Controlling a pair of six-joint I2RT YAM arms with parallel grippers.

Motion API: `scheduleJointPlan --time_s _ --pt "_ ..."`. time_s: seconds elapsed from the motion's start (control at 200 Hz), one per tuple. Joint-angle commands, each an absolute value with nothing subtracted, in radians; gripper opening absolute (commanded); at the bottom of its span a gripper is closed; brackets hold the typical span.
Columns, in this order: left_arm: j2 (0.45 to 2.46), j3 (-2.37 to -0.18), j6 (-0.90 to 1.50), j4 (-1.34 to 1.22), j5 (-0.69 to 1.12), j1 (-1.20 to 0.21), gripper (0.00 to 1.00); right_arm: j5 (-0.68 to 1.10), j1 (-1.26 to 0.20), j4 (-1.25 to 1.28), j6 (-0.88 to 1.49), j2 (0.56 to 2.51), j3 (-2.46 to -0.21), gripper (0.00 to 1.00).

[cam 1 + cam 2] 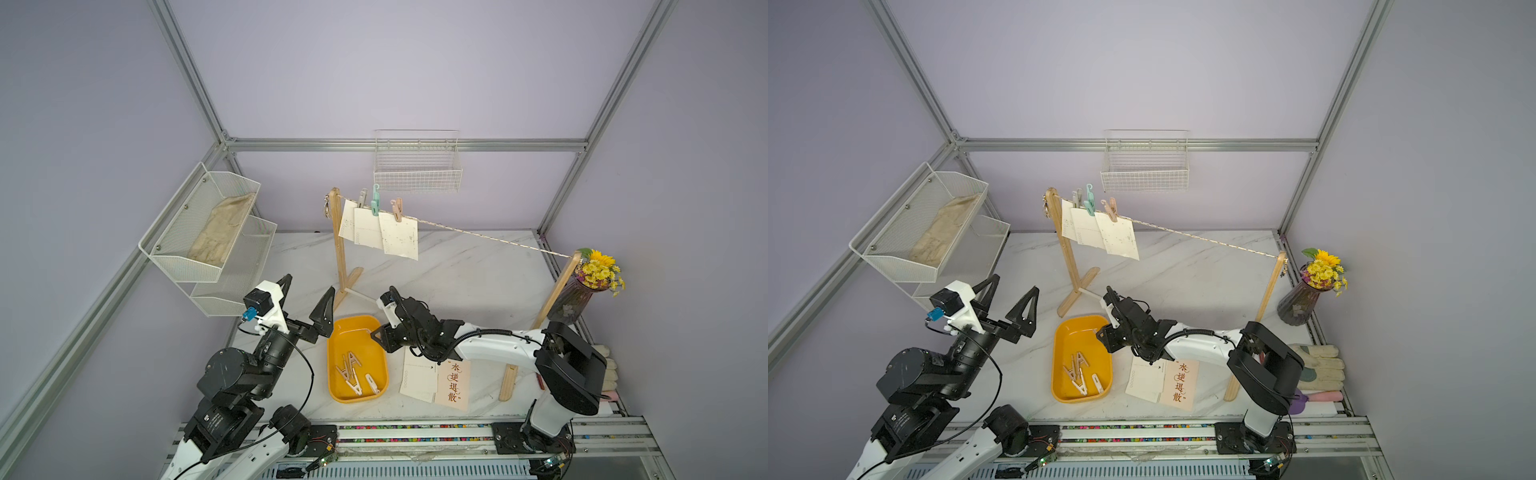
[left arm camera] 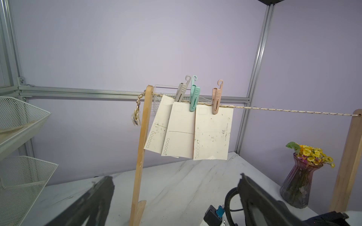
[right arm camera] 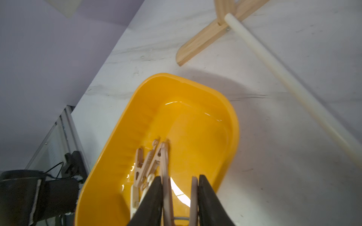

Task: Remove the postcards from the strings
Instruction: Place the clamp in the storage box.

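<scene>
Black motor housings (image 1: 226, 365), white link shells (image 1: 498, 347); black triangular fingers (image 1: 323, 309) on left tool (image 1: 310, 282); blue connector (image 1: 249, 313); ribbed black cable (image 1: 482, 332).

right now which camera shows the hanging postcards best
The left wrist view: the three hanging postcards face it, large and unblocked by any arm. Both top views show them small, from above. The right wrist view shows none.
</scene>
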State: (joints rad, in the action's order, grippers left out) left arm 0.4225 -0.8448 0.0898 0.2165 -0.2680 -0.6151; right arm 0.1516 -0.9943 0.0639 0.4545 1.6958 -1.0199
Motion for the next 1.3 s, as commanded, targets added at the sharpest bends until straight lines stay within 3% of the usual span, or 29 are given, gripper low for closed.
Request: scheduleJointPlan --time_s 0.0,0.185,0.43,0.59,0.735,0.845,0.995,1.295 --pt "0.433 -0.885 0.096 0.206 -0.262 -0.611 1.00 0.213 -1.040 0.153 0.432 1.746 -1.055 0.32" --pt "0.436 -0.892 0.091 0.209 -0.217 -0.610 1.00 0.205 -1.080 0.207 0.459 1.841 -1.071 0.43" --pt "0.495 -0.918 0.055 0.200 -0.109 -0.611 1.00 0.090 -1.080 0.177 0.435 1.788 -1.073 0.58" --pt "0.564 -0.932 0.119 0.183 -0.156 -0.609 1.00 -0.008 -1.067 0.103 0.357 1.647 -1.075 0.63" --pt "0.598 -0.933 0.102 0.137 -0.084 -0.609 1.00 -0.140 -1.056 0.024 0.271 1.457 -1.055 0.68" --pt "0.635 -0.914 0.069 0.081 -0.043 -0.609 1.00 -0.188 -1.052 -0.096 0.176 1.342 -1.096 0.79" --pt "0.702 -0.911 0.074 0.027 0.029 -0.598 1.00 -0.320 -1.045 -0.238 0.120 1.248 -1.198 0.79" --pt "0.845 -0.891 0.206 -0.138 0.257 -0.443 1.00 -0.344 -1.039 -0.242 0.063 1.040 -1.215 0.77"
